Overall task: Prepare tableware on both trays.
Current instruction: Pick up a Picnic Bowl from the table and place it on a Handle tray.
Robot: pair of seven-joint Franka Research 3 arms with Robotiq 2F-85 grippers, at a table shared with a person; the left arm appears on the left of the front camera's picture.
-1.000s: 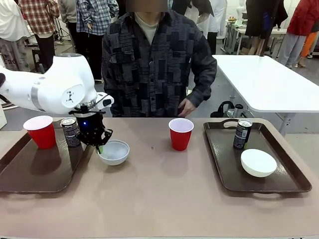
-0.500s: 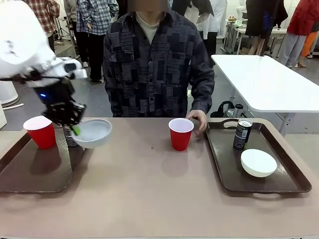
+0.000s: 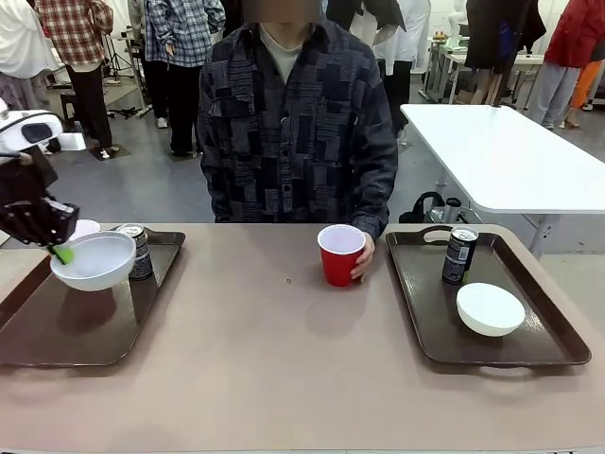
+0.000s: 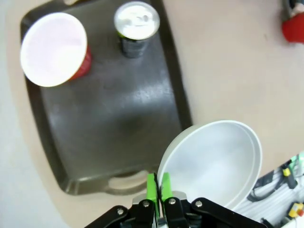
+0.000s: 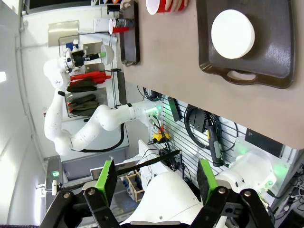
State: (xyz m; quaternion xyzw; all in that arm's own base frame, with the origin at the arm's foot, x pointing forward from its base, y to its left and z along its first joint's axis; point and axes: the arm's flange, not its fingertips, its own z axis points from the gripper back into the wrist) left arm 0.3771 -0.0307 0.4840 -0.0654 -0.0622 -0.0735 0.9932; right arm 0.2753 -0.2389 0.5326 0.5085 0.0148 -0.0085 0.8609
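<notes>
Here, at far left, the left gripper [image 3: 59,248] pinches the rim of a white bowl [image 3: 93,260] between its green pads, holding it in the air over the left tray [image 3: 57,331], where a red cup [image 4: 53,48] and a can [image 3: 138,251] stand. Mid-table, the person's hand [image 3: 363,257] grips a second red cup [image 3: 340,253]. The right tray [image 3: 430,317] carries a can [image 3: 460,254] and a bowl [image 3: 490,308]. The right gripper [image 5: 154,183] (well away from the table) has its jaws wide apart and empty.
</notes>
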